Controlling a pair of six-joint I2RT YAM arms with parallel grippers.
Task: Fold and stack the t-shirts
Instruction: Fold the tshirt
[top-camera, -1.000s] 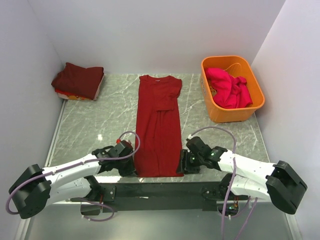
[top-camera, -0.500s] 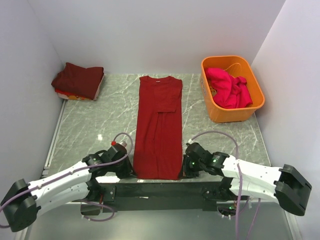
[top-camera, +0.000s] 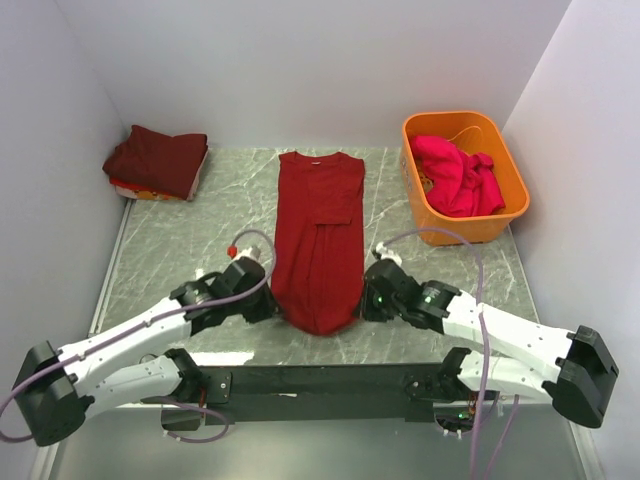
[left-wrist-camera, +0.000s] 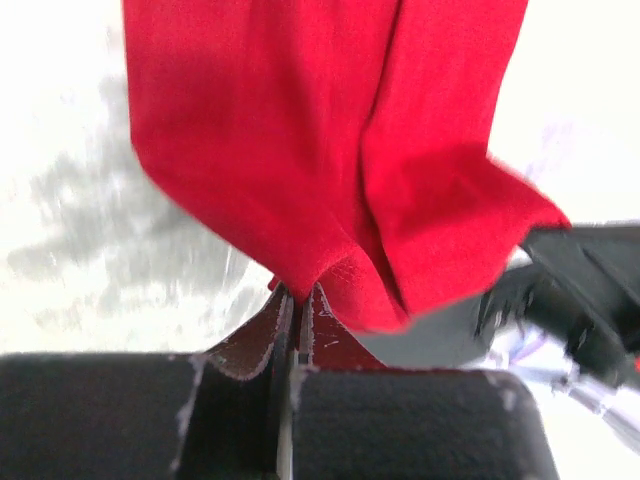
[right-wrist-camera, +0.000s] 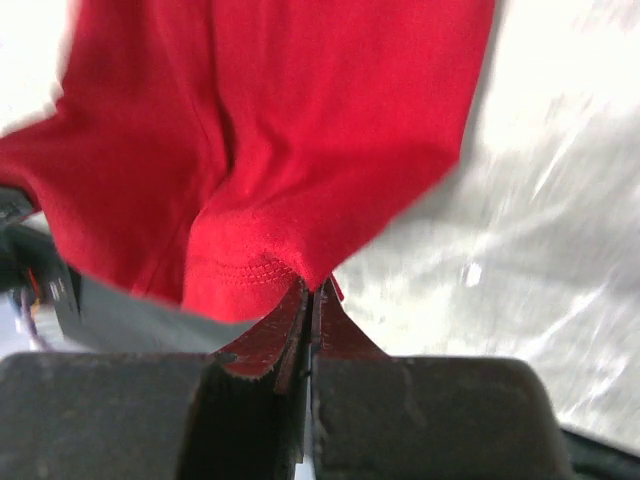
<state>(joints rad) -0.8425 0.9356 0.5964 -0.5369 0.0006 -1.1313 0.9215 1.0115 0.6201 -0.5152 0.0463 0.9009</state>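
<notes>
A dark red t-shirt (top-camera: 318, 235), folded into a long narrow strip, lies down the middle of the table with its collar at the far end. My left gripper (top-camera: 272, 308) is shut on its near left hem corner (left-wrist-camera: 300, 275). At the near right hem corner (right-wrist-camera: 310, 270) my right gripper (top-camera: 360, 305) is shut on the cloth too. The near hem is lifted off the table and sags between the two grippers. A folded maroon t-shirt (top-camera: 155, 158) rests at the far left. A magenta-pink t-shirt (top-camera: 455, 175) lies crumpled in the tub.
An orange plastic tub (top-camera: 490, 228) stands at the far right by the wall. The maroon stack sits on something orange and white (top-camera: 150, 193). Grey marbled table top (top-camera: 170, 250) shows on both sides of the strip. A black rail (top-camera: 320, 380) runs along the near edge.
The right gripper has shut on the hem corner. Both grippers have moved away from the near edge with the hem, lifting it so the strip looks shorter and its end rounded.
</notes>
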